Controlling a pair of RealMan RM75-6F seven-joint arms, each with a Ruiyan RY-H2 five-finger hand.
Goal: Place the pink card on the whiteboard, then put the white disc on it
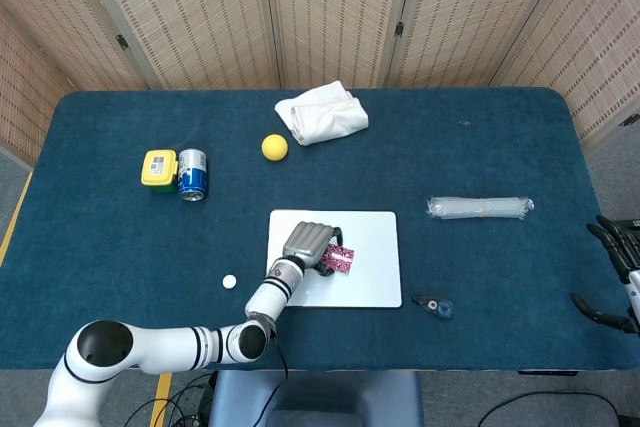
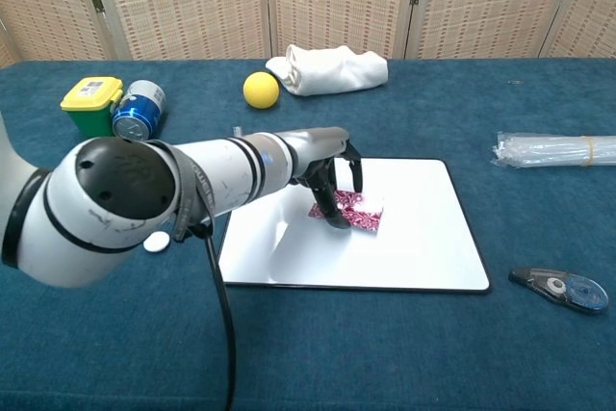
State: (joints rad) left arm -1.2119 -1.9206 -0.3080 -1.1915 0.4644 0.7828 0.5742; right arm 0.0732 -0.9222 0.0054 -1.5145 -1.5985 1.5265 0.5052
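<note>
The pink patterned card (image 1: pixel 341 259) (image 2: pixel 352 211) lies low over the middle of the whiteboard (image 1: pixel 375 285) (image 2: pixel 423 247), its lower edge on or just above the surface. My left hand (image 1: pixel 310 243) (image 2: pixel 332 175) reaches in from the left and pinches the card's left end, fingers curled down over it. The small white disc (image 1: pixel 229 281) (image 2: pixel 156 242) lies on the blue cloth to the left of the board, under my left forearm in the chest view. My right hand (image 1: pixel 615 247) shows only at the right edge of the head view, fingers spread and holding nothing.
At the back are a yellow ball (image 1: pixel 274 147) and a folded white cloth (image 1: pixel 322 113). A blue can (image 1: pixel 192 174) and a yellow box (image 1: pixel 158 167) stand at the left. A clear plastic roll (image 1: pixel 480 208) and a tape dispenser (image 1: pixel 434 305) lie right of the board.
</note>
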